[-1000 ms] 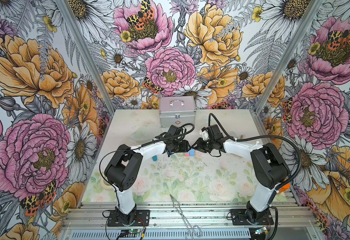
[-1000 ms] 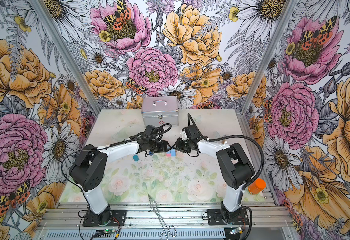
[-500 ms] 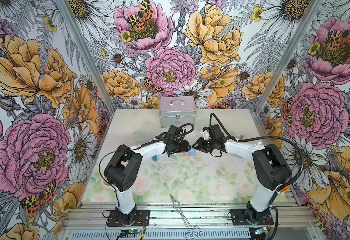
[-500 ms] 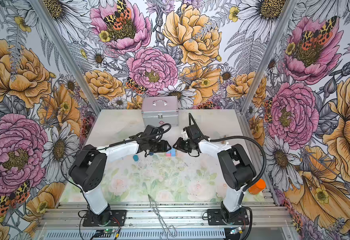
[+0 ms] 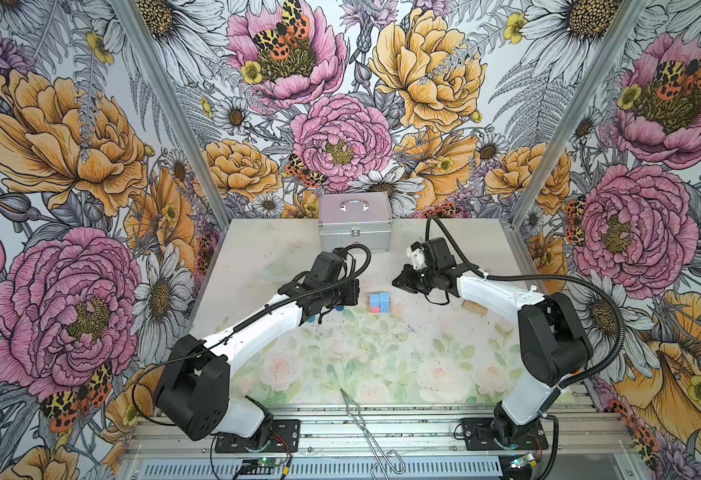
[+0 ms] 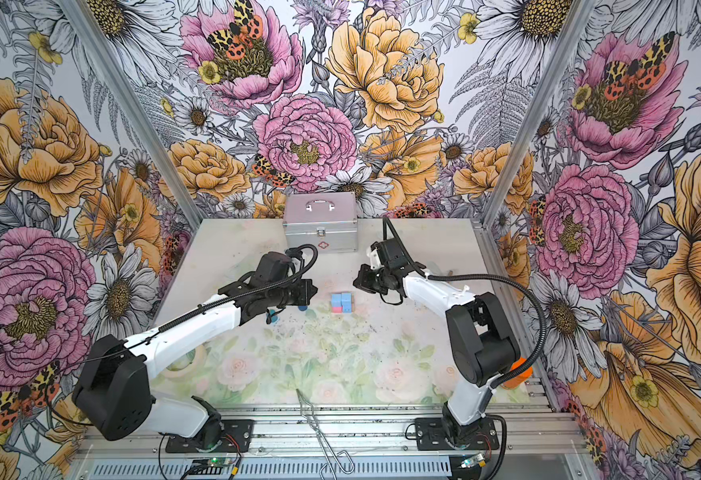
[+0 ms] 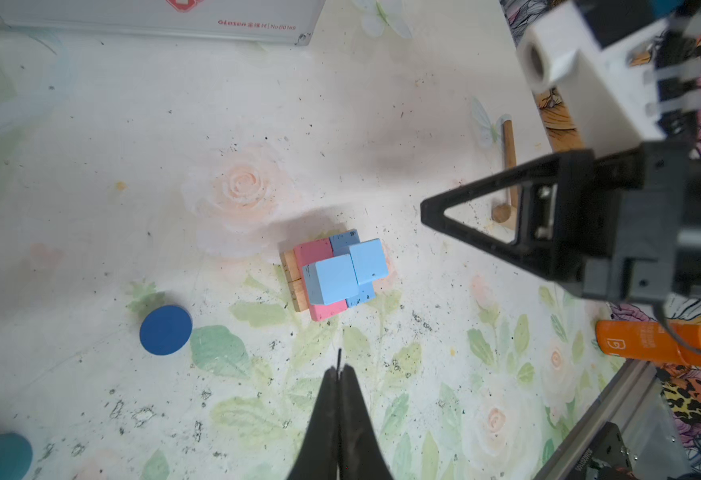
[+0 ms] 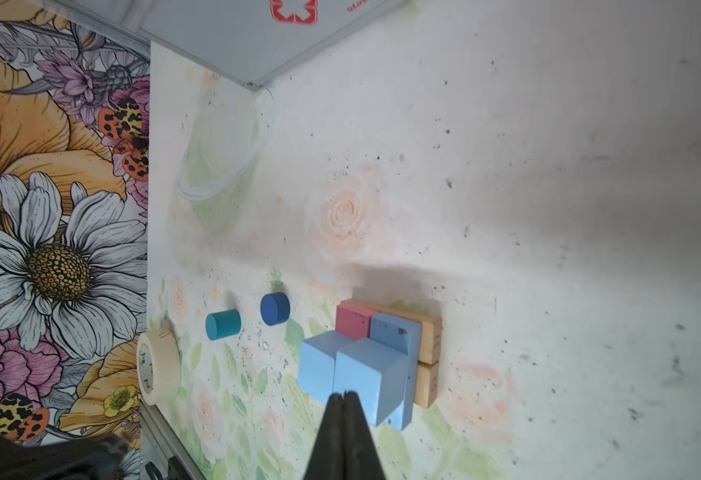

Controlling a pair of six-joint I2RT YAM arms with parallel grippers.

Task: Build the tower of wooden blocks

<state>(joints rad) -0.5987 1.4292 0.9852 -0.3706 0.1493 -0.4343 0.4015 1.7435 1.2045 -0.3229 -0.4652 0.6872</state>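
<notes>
1. Your left jaws, at the end of the left arm [image 5: 257, 328], are pressed tight together and hold nothing. In the left wrist view their tips hang over bare counter [image 5: 382, 353], just short of the tower [image 5: 379, 302].
2. Your right jaws, on the right arm [image 5: 494, 295], are likewise closed and empty. In the right wrist view their tips overlap the nearer cube, but both top views show them near the stack and clear of it, on its right side.
3. You find the tower mid-counter, between the two arms. Two tan planks [image 8: 429, 332] lie side by side at the bottom, with a pink slab [image 8: 355, 320] and a blue slab [image 8: 398, 332] across them. Two light blue cubes [image 8: 319, 365] sit on top, touching each other.
4. Your dark blue cylinder [image 7: 166, 330] stands on end on the counter to the left of the tower, near it but apart. The teal cylinder [image 8: 222, 324] sits further left, and the left arm partly covers it in both top views.
5. You also have a silver case [image 5: 355, 226] at the back edge, a roll of beige tape [image 8: 157, 365] at the left edge, metal tongs [image 5: 361, 422] at the front edge and an orange tube [image 7: 652, 343] at the right edge.
</notes>
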